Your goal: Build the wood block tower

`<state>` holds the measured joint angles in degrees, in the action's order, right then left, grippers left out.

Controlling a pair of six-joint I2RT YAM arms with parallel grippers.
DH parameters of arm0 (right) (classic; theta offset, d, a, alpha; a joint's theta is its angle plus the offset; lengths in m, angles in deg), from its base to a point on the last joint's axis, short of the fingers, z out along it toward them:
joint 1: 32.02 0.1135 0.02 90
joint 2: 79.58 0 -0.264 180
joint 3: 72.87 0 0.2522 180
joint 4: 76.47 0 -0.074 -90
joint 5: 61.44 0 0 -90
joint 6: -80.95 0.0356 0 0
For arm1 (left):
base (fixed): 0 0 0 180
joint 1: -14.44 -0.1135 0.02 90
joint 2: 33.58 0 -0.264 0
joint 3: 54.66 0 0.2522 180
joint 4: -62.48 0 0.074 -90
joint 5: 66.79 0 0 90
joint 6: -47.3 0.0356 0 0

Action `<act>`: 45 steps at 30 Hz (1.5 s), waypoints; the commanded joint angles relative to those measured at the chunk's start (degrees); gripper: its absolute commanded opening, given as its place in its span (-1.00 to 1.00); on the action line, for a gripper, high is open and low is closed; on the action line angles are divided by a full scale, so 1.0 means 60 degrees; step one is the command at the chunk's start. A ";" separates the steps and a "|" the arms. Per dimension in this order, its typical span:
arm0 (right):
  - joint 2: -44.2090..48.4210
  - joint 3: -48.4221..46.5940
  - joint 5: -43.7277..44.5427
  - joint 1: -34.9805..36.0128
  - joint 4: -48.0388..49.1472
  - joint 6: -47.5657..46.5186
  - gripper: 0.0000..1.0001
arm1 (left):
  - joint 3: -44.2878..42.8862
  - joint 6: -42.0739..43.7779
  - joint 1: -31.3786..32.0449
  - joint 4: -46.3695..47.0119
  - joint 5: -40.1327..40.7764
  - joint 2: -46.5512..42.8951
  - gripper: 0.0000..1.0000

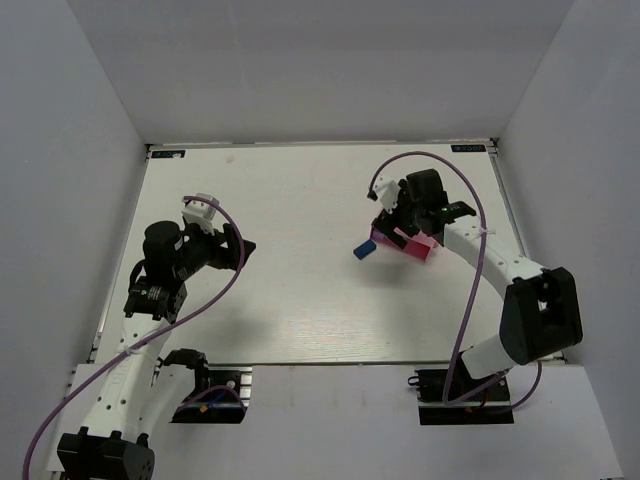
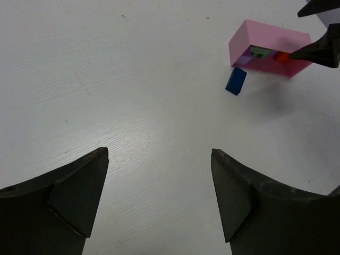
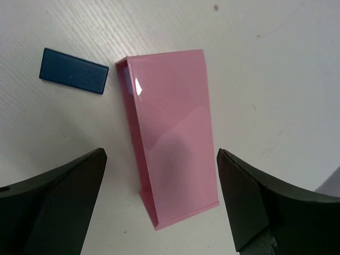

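The pink tray [image 2: 268, 40] lies tipped on its side, its open face toward my left arm. Inside it show a lilac block [image 2: 244, 60], a green block [image 2: 260, 51] and a red block [image 2: 281, 57]. A blue brick [image 2: 236, 81] lies flat on the table just outside the tray [image 1: 417, 247]; it is also in the top view [image 1: 363, 251] and the right wrist view [image 3: 73, 70]. My right gripper [image 3: 160, 154] hangs open over the tray [image 3: 170, 122], one finger on each side, with gaps to it. My left gripper [image 2: 159, 152] stands open over bare table, well left of the blocks.
White walls close in the white table [image 1: 300, 200] at the back and on both sides. The right gripper's fingers [image 2: 319, 50] reach into the top right of the left wrist view, beside the tray. A purple cable [image 1: 440, 165] loops above the right arm.
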<state>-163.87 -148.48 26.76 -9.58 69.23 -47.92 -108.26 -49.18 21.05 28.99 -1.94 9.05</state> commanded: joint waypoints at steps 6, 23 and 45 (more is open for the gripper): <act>-0.0878 -0.0693 -0.1545 -0.0721 -0.1060 -0.0728 0.81 | -0.0187 0.0011 0.0026 -0.0023 -0.0335 -0.0133 0.78; -0.2254 -0.1440 -0.1794 -0.1820 -0.0957 -0.1343 0.81 | -0.0187 0.0011 0.0026 -0.0023 -0.0335 -0.0133 0.81; -0.3105 -0.2334 -0.2717 -0.2172 -0.2084 -0.1885 -0.12 | -0.0099 0.0011 0.0026 -0.0023 -0.0335 -0.0133 0.81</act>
<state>-182.21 -159.95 13.10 -22.28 58.83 -58.11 -108.26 -49.18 21.05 28.99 -2.97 9.05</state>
